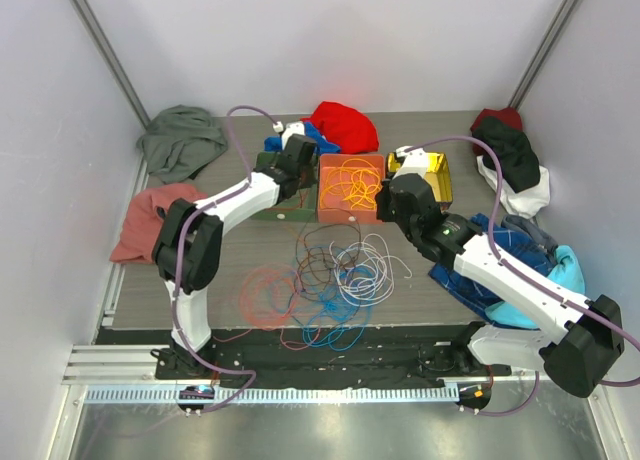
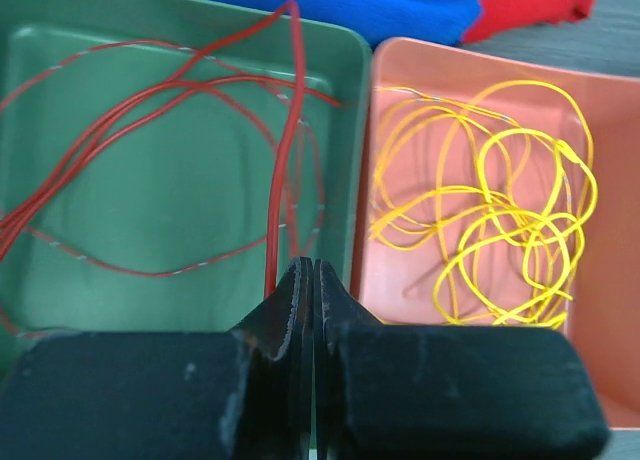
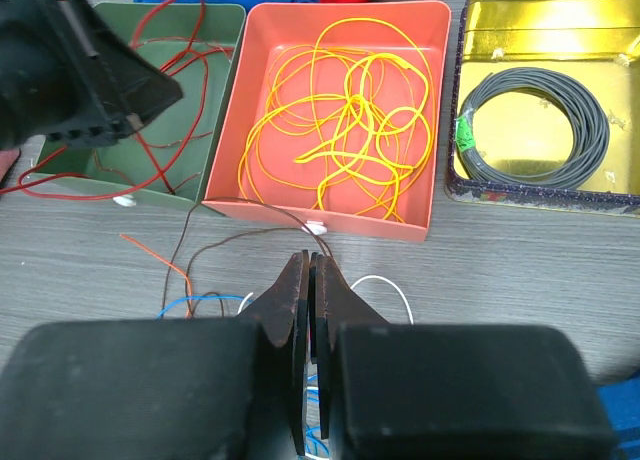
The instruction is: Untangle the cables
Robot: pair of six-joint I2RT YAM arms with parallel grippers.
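Where the grey wood-grain tabletop [image 1: 260, 245] fills the lower middle of your top view, the cables [image 1: 330, 280] lie in a loose tangle of thin red, blue, white and brown loops. Above it, a smooth green tray [image 2: 150, 200] holds a red cable [image 2: 285, 130] and a salmon tray [image 3: 380, 225] holds a curly yellow cable [image 3: 340, 110]. Both black hands are pressed together: the left hand [image 2: 308, 265] over the green tray, the right hand [image 3: 307, 258] high up by the salmon tray's right edge.

Bare table [image 3: 500, 270] in front of the orange tray [image 3: 380, 226] is a narrow strip crossed by loose cables [image 1: 335, 280], with the green tray [image 3: 150, 192] and left gripper [image 2: 307, 265] crowding its left and the gold tin [image 3: 520, 40] its right.
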